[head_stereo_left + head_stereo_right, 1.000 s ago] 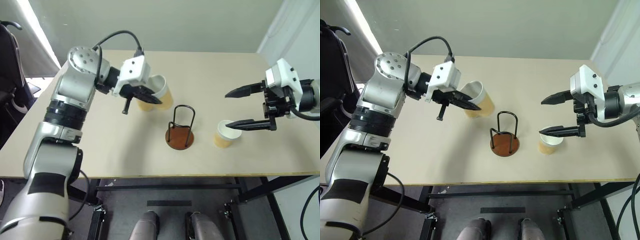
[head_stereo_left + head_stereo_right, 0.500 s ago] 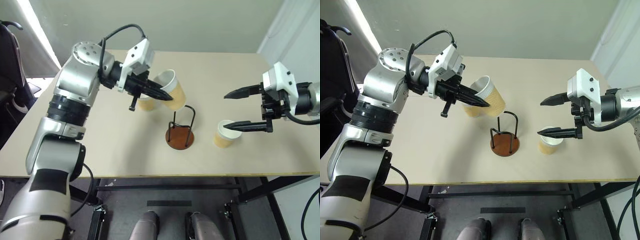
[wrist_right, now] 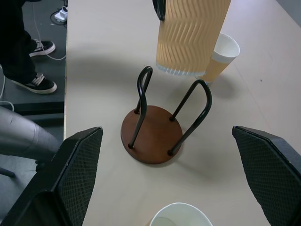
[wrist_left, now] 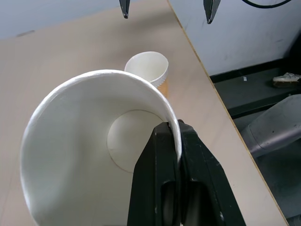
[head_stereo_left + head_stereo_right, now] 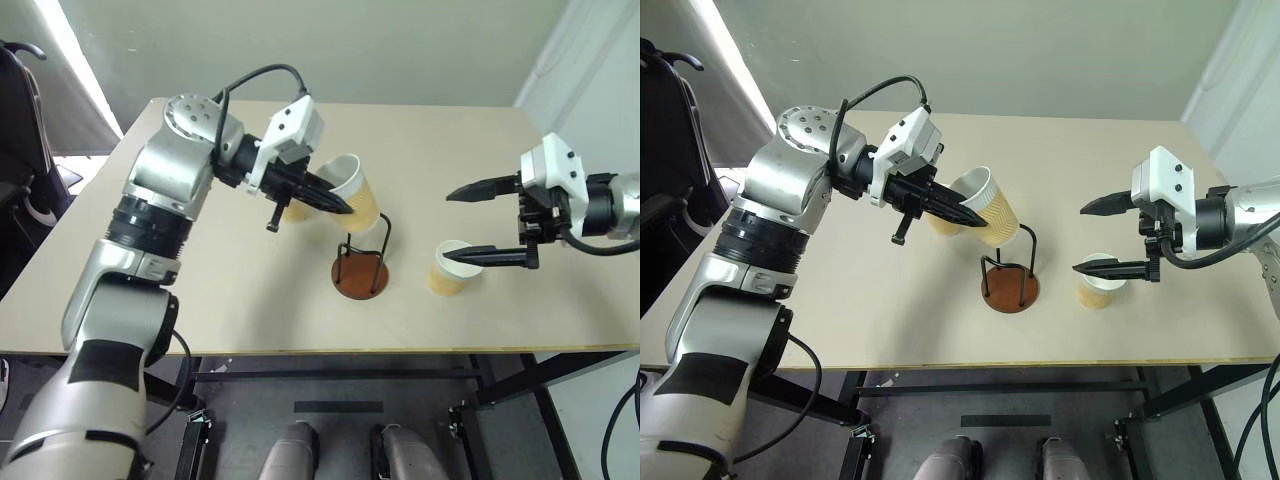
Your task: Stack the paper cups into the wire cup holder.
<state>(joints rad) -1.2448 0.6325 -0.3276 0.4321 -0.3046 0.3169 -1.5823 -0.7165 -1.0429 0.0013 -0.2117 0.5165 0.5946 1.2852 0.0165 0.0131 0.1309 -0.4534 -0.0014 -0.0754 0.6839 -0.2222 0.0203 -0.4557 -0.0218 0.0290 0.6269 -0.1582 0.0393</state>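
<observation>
Held paper cup [image 5: 357,195] is travelling from upper left toward frame centre, now tilting over the wire cup holder [image 5: 360,262].

The left gripper [image 4: 173,141] is pinching the cup's rim with jaws fully closed; the right gripper [image 5: 482,222] is waiting at right, jaws spread wide above a second cup [image 5: 450,266]. A third cup [image 3: 221,56] is standing behind on the surface [image 5: 200,290]. Lowering into the wires likely comes next.
</observation>
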